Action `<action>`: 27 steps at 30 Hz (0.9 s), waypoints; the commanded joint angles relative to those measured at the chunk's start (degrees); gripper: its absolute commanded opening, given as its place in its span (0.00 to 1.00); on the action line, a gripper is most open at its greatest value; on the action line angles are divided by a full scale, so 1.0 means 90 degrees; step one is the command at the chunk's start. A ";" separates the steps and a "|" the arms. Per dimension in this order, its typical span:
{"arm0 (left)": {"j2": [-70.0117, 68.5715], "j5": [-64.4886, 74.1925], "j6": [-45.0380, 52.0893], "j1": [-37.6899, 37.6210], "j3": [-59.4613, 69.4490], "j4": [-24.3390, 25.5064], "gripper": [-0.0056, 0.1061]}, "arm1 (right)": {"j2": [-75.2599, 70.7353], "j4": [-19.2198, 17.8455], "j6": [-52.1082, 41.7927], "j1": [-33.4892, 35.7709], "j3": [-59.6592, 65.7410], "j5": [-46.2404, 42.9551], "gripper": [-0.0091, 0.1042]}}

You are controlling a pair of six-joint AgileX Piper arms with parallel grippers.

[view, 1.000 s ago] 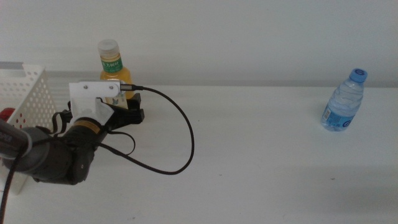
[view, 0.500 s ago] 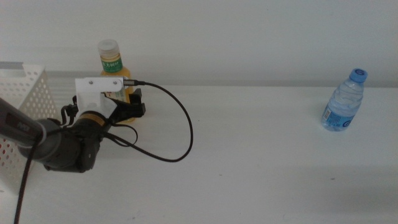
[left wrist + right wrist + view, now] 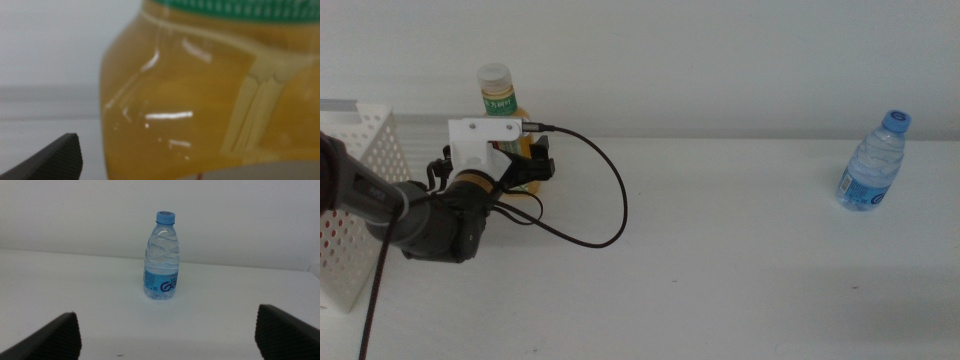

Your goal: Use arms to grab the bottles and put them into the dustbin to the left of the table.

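1. The left gripper [image 3: 532,170] is placed at the yellow juice bottle [image 3: 501,110] near the table's far left. In the left wrist view the bottle [image 3: 210,95] fills almost the whole picture, and only one dark jaw tip is seen beside it. The jaws are spread open at the bottle, not pressed on it.
2. The right gripper [image 3: 165,335] is not seen in the middle view. In the right wrist view its two jaws are spread wide with nothing between them, and it is pointed at the water bottle [image 3: 162,257], well apart from it.
3. The dustbin [image 3: 365,160] is stood at the left edge of the table [image 3: 720,260], just beside the left arm [image 3: 430,220]. Red is glimpsed through the holes of its wall, but what lies inside cannot be made out.
4. Two bottles are counted on the table: one yellow juice bottle, upright with a pale cap and green neck label, and one clear water bottle [image 3: 871,160] with a blue cap, upright near the far right.
5. One black cable [image 3: 610,200] is looped from the left arm's wrist over the tabletop.
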 commanded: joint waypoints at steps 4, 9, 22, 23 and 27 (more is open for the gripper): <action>0.0181 -0.0041 -0.0025 0.0020 -0.0218 -0.0070 0.87 | -0.0241 -0.0034 -0.0023 -0.0025 0.0240 -0.0049 0.90; 0.0221 -0.0039 0.0223 0.0020 -0.0227 -0.0097 0.71 | -0.0241 -0.0034 -0.0023 -0.0025 0.0240 -0.0049 0.90; -0.1013 0.0348 0.0714 0.0008 0.0706 -0.0575 0.03 | -0.0241 -0.0034 -0.0023 -0.0025 0.0240 -0.0049 0.90; -0.1263 0.0348 0.0806 0.0008 0.0930 -0.0670 0.03 | -0.0241 -0.0034 -0.0023 -0.0025 0.0240 -0.0049 0.90; -0.2215 0.0738 0.0877 0.0008 0.1732 -0.0848 0.03 | -0.0241 -0.0034 -0.0023 -0.0025 0.0240 -0.0049 0.90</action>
